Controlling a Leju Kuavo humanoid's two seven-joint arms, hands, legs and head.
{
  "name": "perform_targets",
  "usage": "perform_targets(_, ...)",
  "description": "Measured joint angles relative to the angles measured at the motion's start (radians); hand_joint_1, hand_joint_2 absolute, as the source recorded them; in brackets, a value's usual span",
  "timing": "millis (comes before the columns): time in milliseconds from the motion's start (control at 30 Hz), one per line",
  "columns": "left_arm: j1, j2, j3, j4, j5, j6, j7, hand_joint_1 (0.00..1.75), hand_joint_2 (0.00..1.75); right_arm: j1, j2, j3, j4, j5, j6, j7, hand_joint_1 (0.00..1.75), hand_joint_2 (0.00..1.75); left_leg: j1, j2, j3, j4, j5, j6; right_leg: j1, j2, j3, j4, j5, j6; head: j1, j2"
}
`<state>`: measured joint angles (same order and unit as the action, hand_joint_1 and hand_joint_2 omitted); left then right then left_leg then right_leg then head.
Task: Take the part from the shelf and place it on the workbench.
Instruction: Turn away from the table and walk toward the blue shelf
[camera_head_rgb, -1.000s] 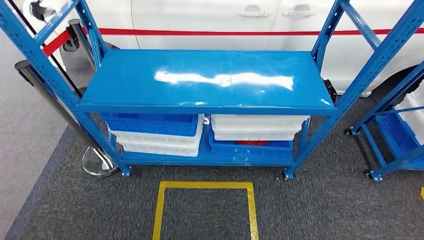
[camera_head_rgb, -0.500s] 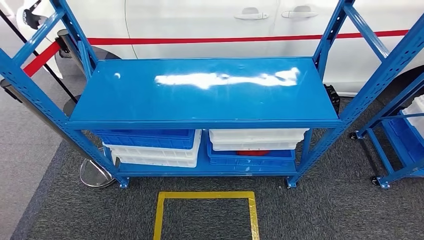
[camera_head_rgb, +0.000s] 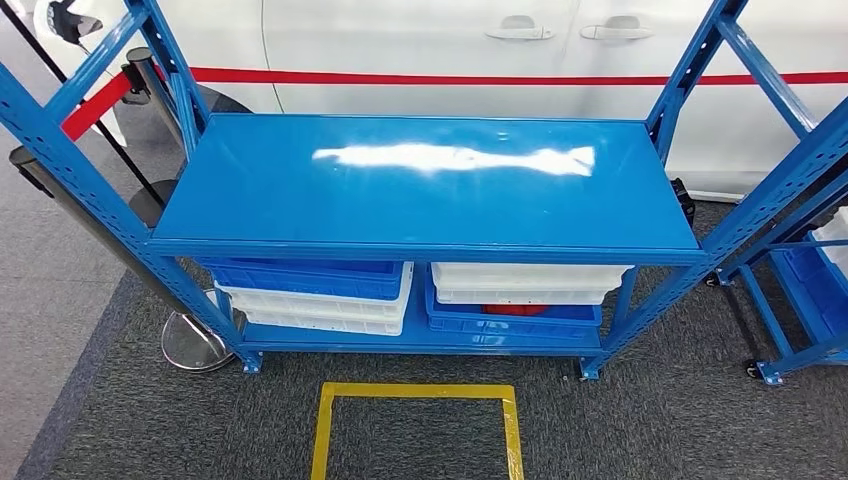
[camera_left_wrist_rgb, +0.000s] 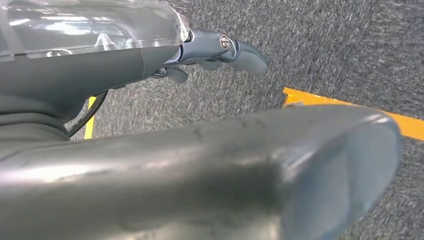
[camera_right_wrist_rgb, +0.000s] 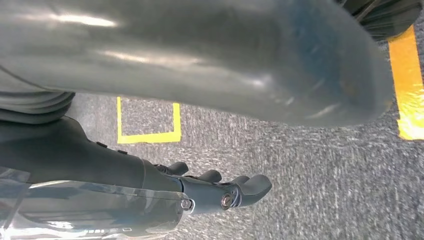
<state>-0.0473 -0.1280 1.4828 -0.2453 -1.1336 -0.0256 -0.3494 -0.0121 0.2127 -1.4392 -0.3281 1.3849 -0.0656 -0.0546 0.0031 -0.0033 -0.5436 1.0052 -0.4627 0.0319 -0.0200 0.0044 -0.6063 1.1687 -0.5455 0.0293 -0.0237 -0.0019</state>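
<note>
A blue metal shelf rack (camera_head_rgb: 430, 190) stands in front of me; its top board is bare and shiny. On the lower level sit stacked blue and white bins (camera_head_rgb: 315, 290). A red object (camera_head_rgb: 515, 309) peeks out of the right blue bin (camera_head_rgb: 515, 318), under a white bin (camera_head_rgb: 530, 281). My left hand (camera_left_wrist_rgb: 210, 47) hangs over grey carpet with its fingers (camera_left_wrist_rgb: 247, 54) apart, holding nothing. My right hand (camera_right_wrist_rgb: 220, 195) also hangs over the carpet, fingers (camera_right_wrist_rgb: 252, 185) loosely extended and holding nothing.
A yellow tape square (camera_head_rgb: 415, 391) marks the carpet just before the rack. A white car (camera_head_rgb: 420, 40) with a red barrier belt in front of it stands behind it. A stanchion post with a round metal base (camera_head_rgb: 190, 340) is at the left; a second blue rack (camera_head_rgb: 790, 290) at the right.
The whole head picture has shifted a little, so the camera has moved; the rack and bins keep their places relative to each other.
</note>
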Motion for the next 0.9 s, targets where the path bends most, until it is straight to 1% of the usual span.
perform_targets(33, 0.000, -0.001, 0.000, 0.000, 0.000, 0.000, 0.000, 0.00, 0.00, 0.000, 0.000, 0.000, 0.000, 0.000, 0.000, 0.000, 0.00, 0.00, -0.002, -0.001, 0.002, 0.003, -0.004, -0.002, 0.001, 0.000, 0.020, -0.053, 0.034, -0.004, 0.000, 0.000)
perform_targets(67, 0.000, -0.002, 0.000, 0.000, 0.000, 0.000, 0.000, 0.00, 0.00, -0.002, 0.000, 0.000, 0.000, 0.001, 0.001, 0.000, 0.00, 0.00, -0.003, -0.001, 0.003, 0.005, -0.008, -0.006, 0.003, 0.000, 0.043, -0.105, 0.054, -0.009, 0.000, 0.000)
perform_targets(100, -0.001, -0.002, 0.000, 0.000, 0.000, 0.000, 0.001, 0.00, 0.00, -0.003, 0.000, 0.000, 0.000, 0.002, 0.002, 0.000, 0.00, 0.00, -0.004, -0.002, 0.003, 0.007, -0.010, -0.011, 0.006, 0.000, 0.055, -0.134, 0.061, -0.014, 0.000, 0.000)
perform_targets(167, -0.003, -0.002, 0.000, 0.000, 0.000, 0.000, 0.002, 0.00, 0.00, -0.004, 0.000, 0.000, 0.000, 0.003, 0.005, 0.000, 0.00, 0.00, -0.006, -0.002, 0.005, 0.006, -0.012, -0.023, 0.010, 0.001, 0.057, -0.145, 0.061, -0.023, -0.001, 0.000)
perform_targets(200, -0.003, -0.002, 0.000, 0.000, 0.000, 0.000, 0.004, 0.00, 0.00, -0.004, 0.001, 0.000, 0.000, 0.003, 0.007, 0.001, 0.00, 0.00, -0.006, -0.002, 0.006, 0.005, -0.013, -0.028, 0.008, 0.000, 0.058, -0.148, 0.063, -0.029, -0.001, 0.000)
perform_targets(233, -0.003, -0.002, 0.000, 0.000, 0.000, 0.000, 0.004, 0.00, 0.00, -0.004, 0.001, -0.001, 0.000, 0.003, 0.008, 0.001, 0.00, 0.44, -0.005, -0.002, 0.004, 0.013, -0.020, -0.033, 0.006, -0.001, 0.060, -0.152, 0.065, -0.034, -0.002, 0.000)
perform_targets(267, -0.003, -0.002, 0.000, -0.001, 0.000, 0.000, 0.005, 0.00, 0.00, -0.004, 0.001, -0.001, 0.000, 0.003, 0.009, 0.001, 0.00, 0.87, -0.004, -0.002, -0.005, 0.037, -0.038, -0.039, 0.002, -0.002, 0.061, -0.156, 0.068, -0.040, -0.003, 0.000)
perform_targets(300, -0.003, -0.002, 0.000, -0.001, 0.000, 0.000, 0.006, 0.00, 0.00, -0.004, 0.002, -0.001, 0.000, 0.003, 0.010, 0.001, 0.00, 1.31, -0.002, -0.002, -0.026, 0.083, -0.067, -0.045, 0.000, -0.004, 0.061, -0.158, 0.069, -0.044, -0.005, 0.000)
perform_targets(333, -0.003, -0.002, 0.000, -0.001, 0.000, 0.000, 0.006, 0.00, 0.00, -0.004, 0.002, -0.001, 0.000, 0.003, 0.010, 0.001, 0.00, 1.75, 0.000, -0.001, -0.055, 0.148, -0.103, -0.051, 0.000, -0.005, 0.061, -0.158, 0.070, -0.046, -0.006, 0.000)
perform_targets(367, -0.003, -0.002, 0.000, -0.001, 0.001, 0.000, 0.007, 0.00, 0.00, -0.004, 0.002, -0.001, 0.000, 0.003, 0.010, 0.001, 0.00, 1.75, 0.003, -0.001, -0.087, 0.218, -0.135, -0.056, 0.000, -0.006, 0.060, -0.158, 0.070, -0.048, -0.007, 0.000)
perform_targets(400, -0.002, -0.002, 0.000, -0.001, 0.001, 0.001, 0.009, 0.00, 0.00, -0.004, 0.002, -0.001, 0.000, 0.003, 0.009, 0.002, 0.00, 1.75, 0.006, -0.001, -0.112, 0.272, -0.153, -0.060, 0.001, -0.006, 0.059, -0.157, 0.070, -0.048, -0.007, 0.000)
perform_targets(433, -0.002, -0.003, 0.000, -0.001, 0.002, 0.002, 0.012, 0.00, 0.00, -0.004, 0.002, -0.002, 0.000, 0.003, 0.009, 0.003, 0.00, 1.75, 0.007, -0.001, -0.121, 0.292, -0.151, -0.062, 0.000, -0.006, 0.059, -0.157, 0.070, -0.047, -0.007, 0.000)
perform_targets(467, -0.001, -0.003, 0.000, -0.001, 0.004, 0.004, 0.014, 0.00, 0.00, -0.004, 0.002, -0.002, 0.000, 0.003, 0.009, 0.005, 0.00, 1.75, 0.009, -0.001, -0.110, 0.270, -0.129, -0.063, -0.001, -0.006, 0.060, -0.156, 0.069, -0.047, -0.007, 0.000)
perform_targets(500, -0.001, -0.003, 0.000, -0.002, 0.007, 0.007, 0.017, 0.00, 0.00, -0.005, 0.002, -0.004, 0.000, 0.003, 0.008, 0.009, 0.00, 1.75, 0.012, -0.001, -0.081, 0.211, -0.094, -0.068, -0.002, -0.005, 0.061, -0.153, 0.067, -0.046, -0.007, 0.000)
perform_targets(533, -0.002, -0.004, 0.000, -0.002, 0.009, 0.011, 0.020, 0.00, 0.00, -0.005, 0.002, -0.005, -0.001, 0.003, 0.006, 0.013, 0.00, 1.75, 0.017, -0.001, -0.045, 0.136, -0.062, -0.076, -0.002, -0.005, 0.061, -0.148, 0.064, -0.044, -0.007, 0.000)
perform_targets(567, -0.003, -0.006, 0.000, -0.002, 0.011, 0.013, 0.024, 0.00, 0.00, -0.006, 0.002, -0.008, -0.001, 0.003, 0.003, 0.018, 0.00, 1.75, 0.020, -0.003, -0.015, 0.072, -0.039, -0.082, 0.000, -0.003, 0.060, -0.141, 0.058, -0.041, -0.008, 0.000)
perform_targets(600, -0.005, -0.009, 0.000, -0.003, 0.013, 0.015, 0.028, 0.00, 0.44, -0.008, 0.001, -0.010, -0.002, 0.002, -0.003, 0.020, 0.00, 1.75, 0.023, -0.005, 0.005, 0.030, -0.030, -0.077, 0.004, -0.002, 0.059, -0.135, 0.053, -0.038, -0.007, 0.000)
perform_targets(633, -0.006, -0.011, 0.000, -0.004, 0.015, 0.017, 0.032, 0.00, 0.87, -0.009, 0.000, -0.012, -0.003, 0.002, -0.010, 0.020, 0.00, 1.31, 0.023, -0.007, 0.012, 0.013, -0.029, -0.072, 0.008, 0.000, 0.058, -0.132, 0.050, -0.034, -0.006, 0.000)
perform_targets(667, -0.007, -0.013, 0.000, -0.005, 0.016, 0.018, 0.036, 0.00, 1.31, -0.010, 0.000, -0.014, -0.003, 0.000, -0.015, 0.020, 0.00, 0.87, 0.020, -0.009, 0.012, 0.013, -0.030, -0.061, 0.010, 0.002, 0.058, -0.131, 0.049, -0.032, -0.005, 0.000)
perform_targets(700, -0.007, -0.013, 0.000, -0.005, 0.017, 0.020, 0.039, 0.00, 1.75, -0.011, 0.000, -0.016, -0.003, 0.000, -0.019, 0.019, 0.00, 0.44, 0.018, -0.008, 0.012, 0.014, -0.030, -0.053, 0.009, 0.002, 0.059, -0.133, 0.050, -0.030, -0.003, 0.000)
perform_targets(733, -0.007, -0.013, 0.000, -0.005, 0.017, 0.020, 0.040, 0.00, 1.75, -0.011, 0.000, -0.016, -0.003, -0.001, -0.021, 0.019, 0.00, 0.00, 0.017, -0.008, 0.012, 0.014, -0.028, -0.054, 0.008, 0.003, 0.059, -0.134, 0.051, -0.027, -0.002, 0.000)
perform_targets(767, -0.007, -0.013, 0.000, -0.006, 0.017, 0.021, 0.042, 0.00, 1.75, -0.012, 0.000, -0.016, -0.003, 0.000, -0.022, 0.020, 0.00, 0.00, 0.015, -0.007, 0.012, 0.014, -0.029, -0.051, 0.006, 0.003, 0.060, -0.136, 0.053, -0.025, -0.002, 0.000)
perform_targets(900, -0.008, -0.013, 0.000, -0.006, 0.017, 0.025, 0.045, 0.00, 1.75, -0.014, 0.000, -0.016, -0.003, 0.003, -0.022, 0.024, 0.00, 1.75, 0.011, -0.007, 0.012, 0.015, -0.029, -0.047, 0.003, 0.003, 0.061, -0.139, 0.055, -0.019, -0.002, 0.000)
